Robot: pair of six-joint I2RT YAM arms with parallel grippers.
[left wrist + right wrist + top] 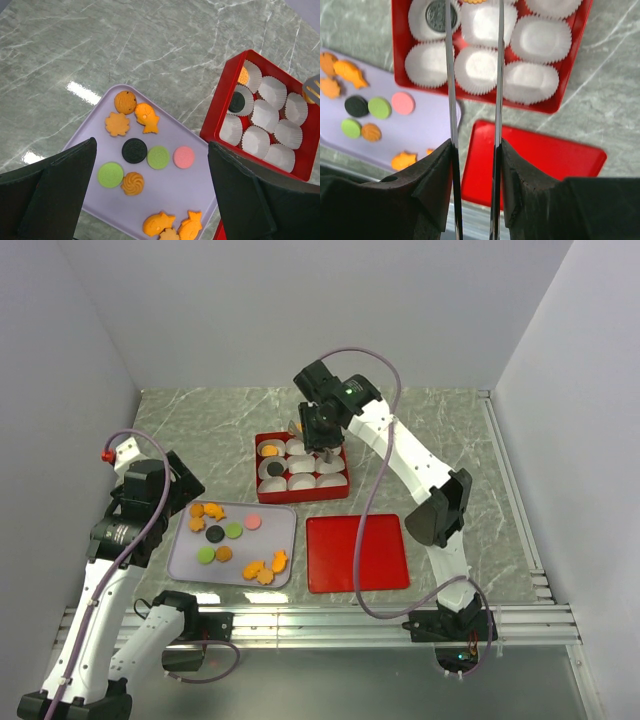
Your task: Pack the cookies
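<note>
Flower, fish and disc cookies were spread on a smooth lavender tray under the wide-open left gripper; two were seated in fluted paper cups. The right gripper was poised over them, with thin metal blades at its end; its grip could not be judged.

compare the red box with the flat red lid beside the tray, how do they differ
The red box has raised walls and holds nine white paper cups, at least two holding a cookie; the red lid lies flat and bare. The box sits farther back, the lid in front of it, right of the tray. Both are red, roughly square.
</note>
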